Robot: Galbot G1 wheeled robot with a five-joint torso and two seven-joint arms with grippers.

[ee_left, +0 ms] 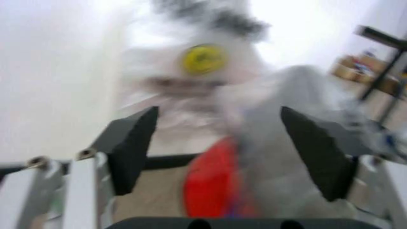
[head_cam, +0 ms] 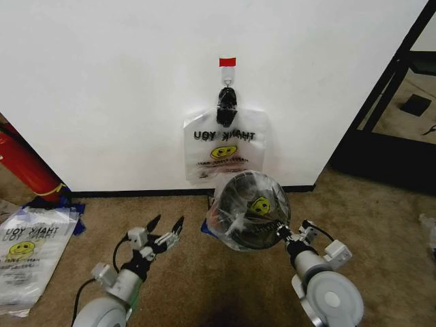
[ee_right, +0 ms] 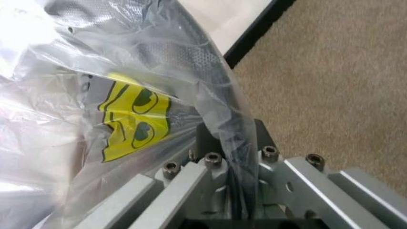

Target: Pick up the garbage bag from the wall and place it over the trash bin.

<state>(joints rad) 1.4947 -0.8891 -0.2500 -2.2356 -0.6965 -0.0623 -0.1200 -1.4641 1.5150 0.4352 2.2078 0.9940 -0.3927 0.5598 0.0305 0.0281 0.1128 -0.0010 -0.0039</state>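
A garbage bag [head_cam: 223,146] with THANK YOU lettering and a yellow smiley hangs from the black hook [head_cam: 227,99] on the white wall [head_cam: 102,82], under a red tape strip. Below it stands the black trash bin [head_cam: 240,219], with another garbage bag [head_cam: 259,204] draped over its mouth. My right gripper [head_cam: 281,231] is shut on that bag at the bin's rim; in the right wrist view the right gripper [ee_right: 232,138] pinches plastic [ee_right: 133,119] and rim together. My left gripper [head_cam: 167,228] hovers open left of the bin. Between its fingers [ee_left: 133,143] the left wrist view shows a red object beside the bin.
A red cylinder [head_cam: 24,163] leans at the wall on the left. A stack of spare bags [head_cam: 27,252] lies on the carpet at the left. A black shelf frame [head_cam: 388,102] stands at the right. Bare carpet [head_cam: 381,211] lies right of the bin.
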